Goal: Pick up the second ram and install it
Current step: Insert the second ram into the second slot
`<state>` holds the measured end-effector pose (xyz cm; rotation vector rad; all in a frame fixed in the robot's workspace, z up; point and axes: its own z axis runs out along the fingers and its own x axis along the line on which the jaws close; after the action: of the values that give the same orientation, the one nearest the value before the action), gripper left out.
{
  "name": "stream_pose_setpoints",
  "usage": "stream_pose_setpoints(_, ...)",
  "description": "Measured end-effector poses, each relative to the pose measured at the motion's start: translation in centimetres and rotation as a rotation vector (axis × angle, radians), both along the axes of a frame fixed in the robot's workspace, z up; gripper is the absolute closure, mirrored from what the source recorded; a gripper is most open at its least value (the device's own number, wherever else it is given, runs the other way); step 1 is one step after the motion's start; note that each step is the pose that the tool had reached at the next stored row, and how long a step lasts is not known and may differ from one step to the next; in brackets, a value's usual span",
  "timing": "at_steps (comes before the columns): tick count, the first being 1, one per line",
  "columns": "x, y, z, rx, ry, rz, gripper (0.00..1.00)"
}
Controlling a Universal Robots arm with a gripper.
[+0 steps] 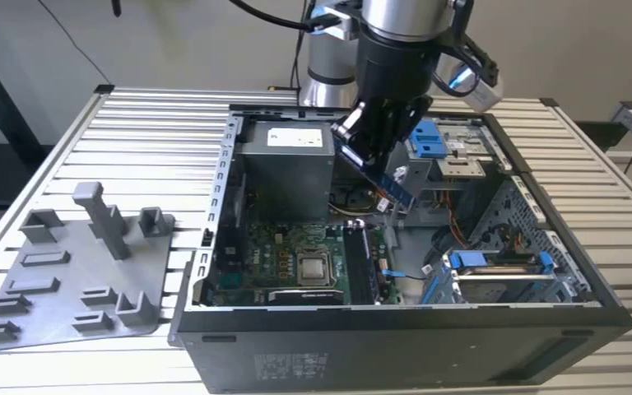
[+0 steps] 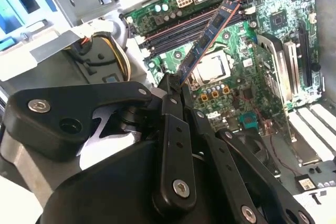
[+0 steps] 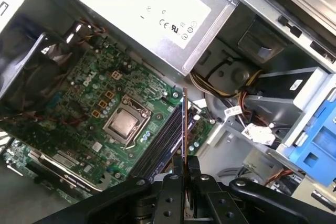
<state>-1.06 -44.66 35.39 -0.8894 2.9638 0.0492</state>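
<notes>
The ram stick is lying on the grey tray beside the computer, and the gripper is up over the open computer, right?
No. The ram stick is pinched in the gripper, not lying on the grey tray, as the second wrist view shows. The gripper is over the open computer.

Gripper [image 2: 173,85]: matt black links, plastic or coated metal, can't tell which; bright metal screw heads. 
Second ram [image 2: 210,35]: dark blue circuit board, slight sheen, coppery edge. 
Motherboard [image 3: 79,93]: green board, glossy lacquer. 
Processor lid [image 3: 125,123]: bare metal, dull satin. 
Power supply [image 3: 152,14]: matt grey sheet metal, white paper label. 
Case [image 1: 404,346]: smooth matt black outside, bare grey sheet metal inside. 
Drive brackets [image 1: 497,262]: blue plastic, slightly shiny. 
Tray [image 1: 63,280], at the exterior view's left: matt grey plastic. 
Table [image 1: 151,140]: ribbed silvery metal slats, satin. 
Arm [image 1: 404,16]: polished silver metal.
</notes>
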Motion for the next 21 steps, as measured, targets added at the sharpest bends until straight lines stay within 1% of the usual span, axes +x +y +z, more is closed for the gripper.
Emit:
stream_pose_setpoints(6,0.0,0.0,-0.23,0.0,0.0,-0.037,0.86)
stream_pose_setpoints(13,0.0,0.0,-0.56,-0.0001,0.0,-0.067,0.86)
stream_pose_setpoints(21,0.0,0.0,-0.92,0.0001,-0.0001,-0.138,0.86)
